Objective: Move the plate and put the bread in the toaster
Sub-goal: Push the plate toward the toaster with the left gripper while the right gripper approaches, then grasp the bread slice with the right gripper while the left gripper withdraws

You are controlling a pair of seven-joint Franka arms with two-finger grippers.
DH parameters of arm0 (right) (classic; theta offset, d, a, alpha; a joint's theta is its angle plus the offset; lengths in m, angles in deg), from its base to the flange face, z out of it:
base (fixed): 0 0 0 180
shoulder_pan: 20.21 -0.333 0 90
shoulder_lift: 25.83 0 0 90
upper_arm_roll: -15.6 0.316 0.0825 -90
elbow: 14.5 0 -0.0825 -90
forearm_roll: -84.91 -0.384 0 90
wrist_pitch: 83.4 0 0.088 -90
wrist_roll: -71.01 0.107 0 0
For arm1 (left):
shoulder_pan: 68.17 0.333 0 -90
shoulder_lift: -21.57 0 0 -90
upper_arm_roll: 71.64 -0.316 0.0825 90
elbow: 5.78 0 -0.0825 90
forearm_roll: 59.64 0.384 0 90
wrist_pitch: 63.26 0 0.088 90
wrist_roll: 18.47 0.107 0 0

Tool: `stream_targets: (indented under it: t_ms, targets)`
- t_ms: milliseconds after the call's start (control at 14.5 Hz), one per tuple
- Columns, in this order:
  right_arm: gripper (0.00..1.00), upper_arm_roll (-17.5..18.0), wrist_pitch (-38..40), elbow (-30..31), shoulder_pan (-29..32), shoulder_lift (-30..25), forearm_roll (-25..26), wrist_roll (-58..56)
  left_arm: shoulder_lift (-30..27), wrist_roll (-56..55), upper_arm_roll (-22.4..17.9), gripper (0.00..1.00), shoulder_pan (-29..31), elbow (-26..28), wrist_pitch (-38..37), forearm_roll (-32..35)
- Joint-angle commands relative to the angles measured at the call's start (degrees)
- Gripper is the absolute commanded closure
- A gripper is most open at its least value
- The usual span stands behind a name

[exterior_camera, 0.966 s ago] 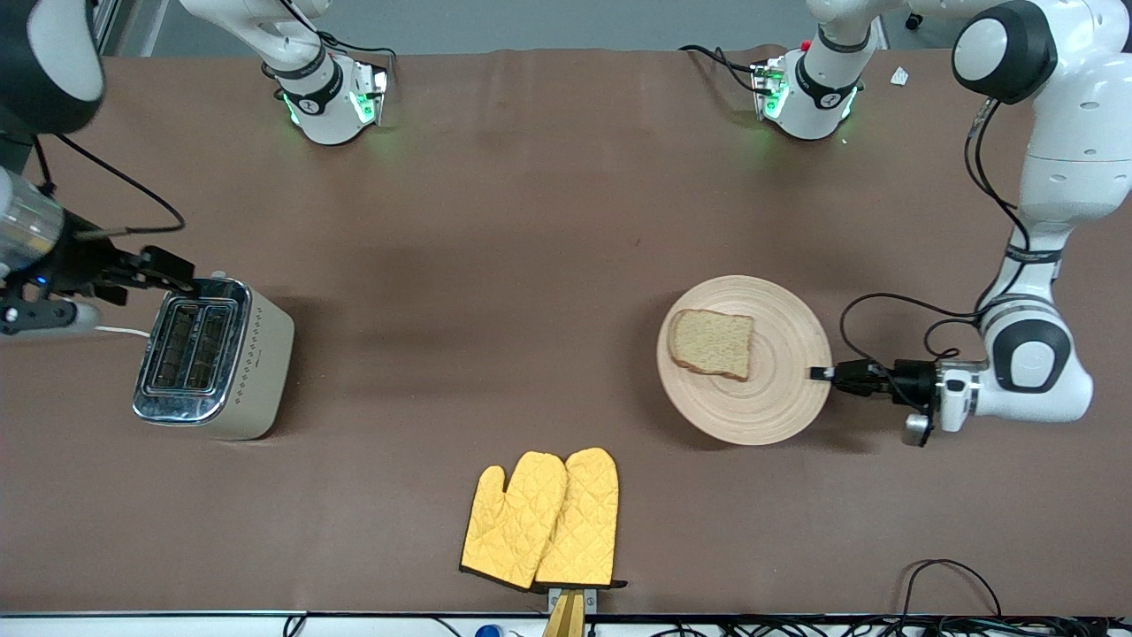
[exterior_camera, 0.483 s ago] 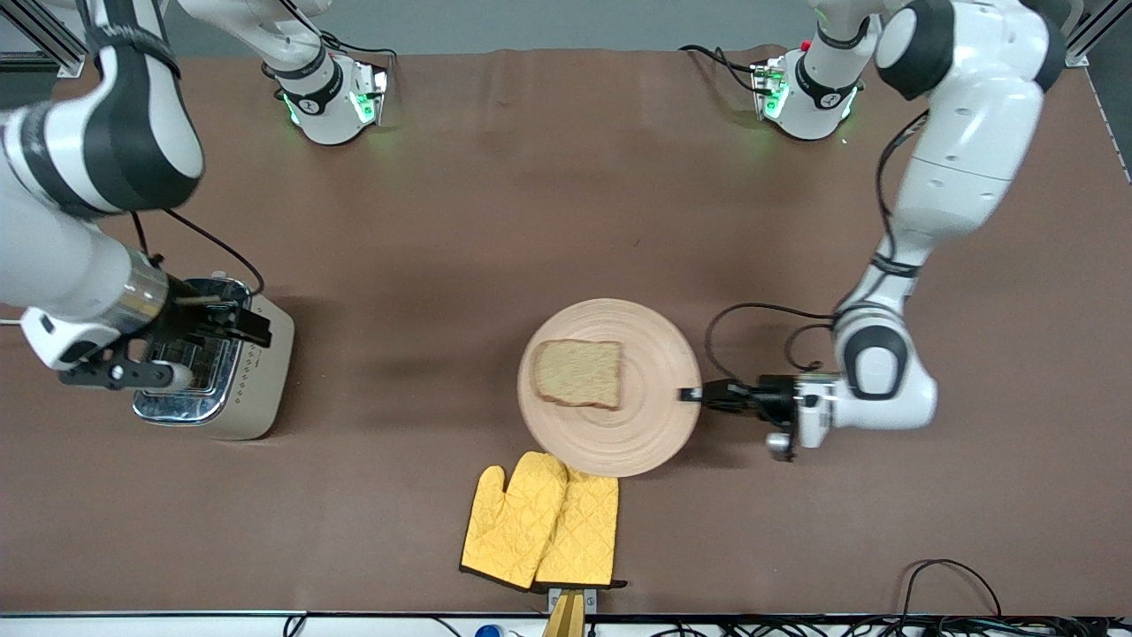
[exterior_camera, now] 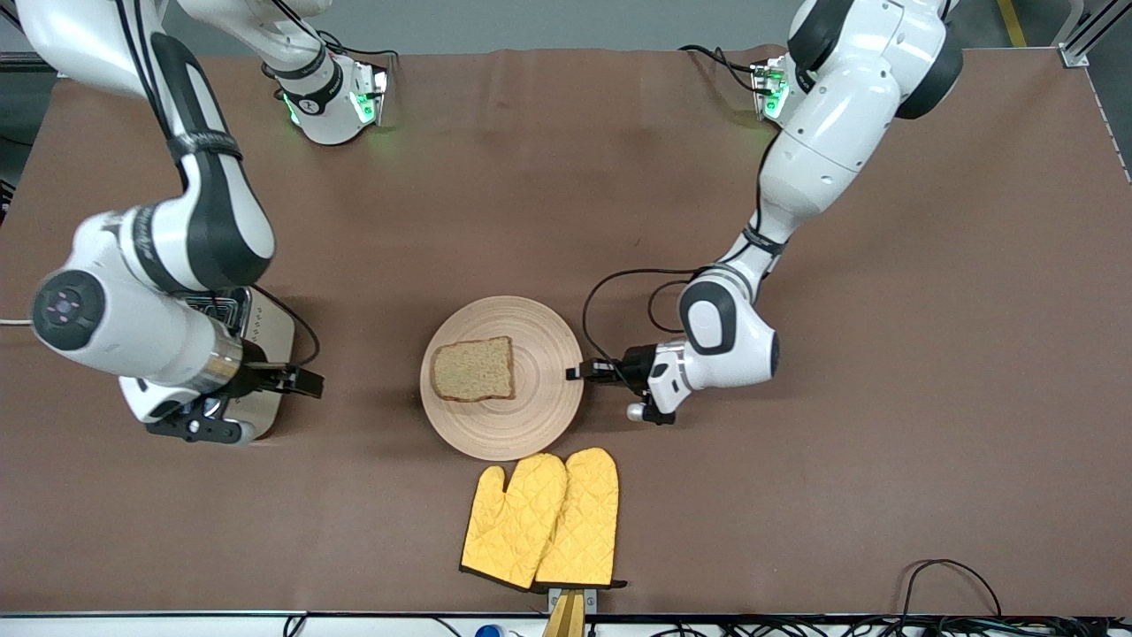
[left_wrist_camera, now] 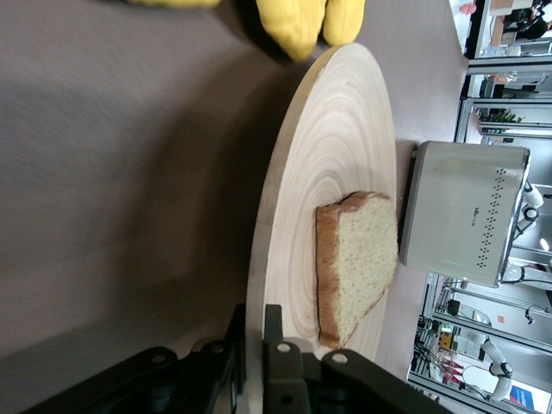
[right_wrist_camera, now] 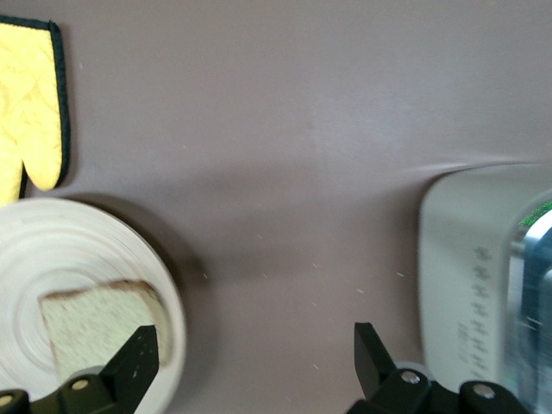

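Note:
The pale wooden plate (exterior_camera: 522,416) lies mid-table with the brown bread slice (exterior_camera: 473,369) flat on it. My left gripper (exterior_camera: 575,372) is shut on the plate's rim at the side toward the left arm's end; the left wrist view shows its jaws (left_wrist_camera: 255,332) clamped on the rim, with plate (left_wrist_camera: 336,129), bread (left_wrist_camera: 362,259) and toaster (left_wrist_camera: 461,211). The cream toaster (exterior_camera: 272,341) is mostly hidden under my right arm. My right gripper (exterior_camera: 305,382) is open and empty over the table between toaster and plate. The right wrist view shows its gap (right_wrist_camera: 254,358), plate (right_wrist_camera: 78,250), bread (right_wrist_camera: 95,323) and toaster (right_wrist_camera: 470,267).
A pair of yellow oven mitts (exterior_camera: 541,519) lies just nearer the front camera than the plate, almost touching its rim; they also show in the left wrist view (left_wrist_camera: 297,21) and the right wrist view (right_wrist_camera: 30,103). Cables run along the table's front edge.
My left gripper has carried the plate with the bread toward the toaster, past the mitts. My right arm has swung over the toaster, its gripper now between toaster and plate.

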Motion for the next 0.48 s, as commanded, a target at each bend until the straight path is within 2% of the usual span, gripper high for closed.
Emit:
stream_targets:
  t_ms: [0, 207, 414]
  targets:
    - [0.0, 0.71, -3.83, -0.25, -1.01, 2.88, 0.24, 2.59, 1.83, 0.02, -0.01, 1.0, -0.65, -2.83, -0.01, -1.09]
    - [0.0, 0.8, -4.11, 0.54, -3.11, 5.43, 0.24, 8.01, 3.23, 1.95, -0.01, 0.99, -2.67, -4.24, -0.01, -1.09]
    - [0.0, 0.8, -4.63, 3.7, -4.96, 5.52, 0.24, 9.0, 3.68, 2.75, -0.01, 0.99, -3.73, -4.77, 0.25, -1.18]
